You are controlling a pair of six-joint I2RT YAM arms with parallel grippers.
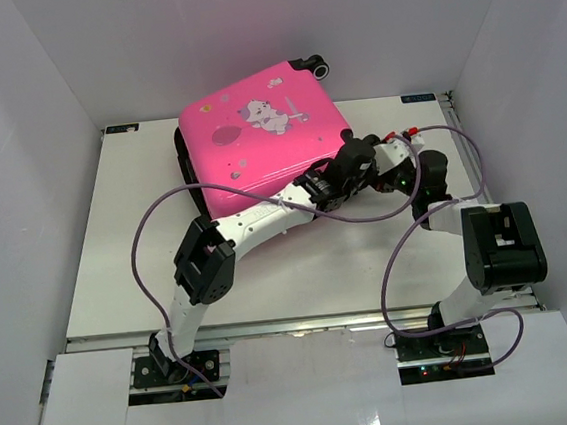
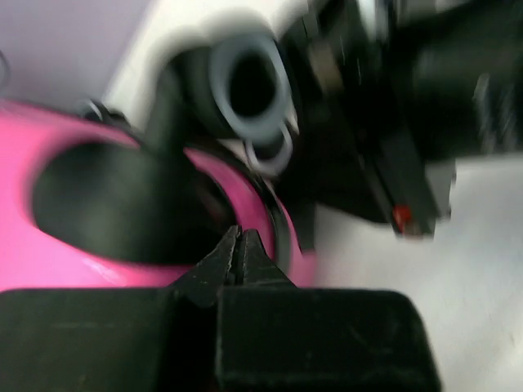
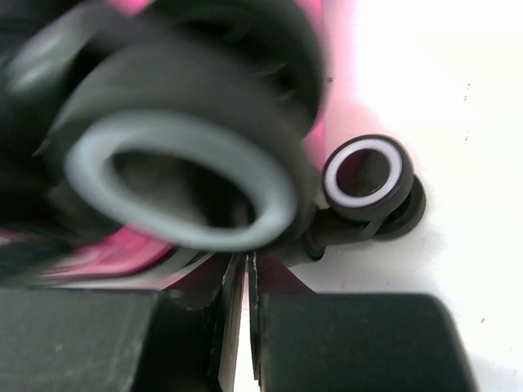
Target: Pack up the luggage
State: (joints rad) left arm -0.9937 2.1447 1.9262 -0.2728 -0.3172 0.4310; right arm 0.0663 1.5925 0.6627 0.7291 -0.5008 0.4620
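On the counter [image 1: 99,280], glossy pink cartoon-print luggage [image 1: 256,140] lies flat toward the far edge, centre, with my left claw [image 2: 239,241] and right claw [image 3: 239,265] both pressed together, nothing visibly pinched, crowding its near-right corner by a wheel [image 3: 368,175] — risk: claws collide or shove the case.

A white table [image 1: 116,249] carries the pink luggage [image 1: 256,140], lying flat at its far middle, printed shell upward.
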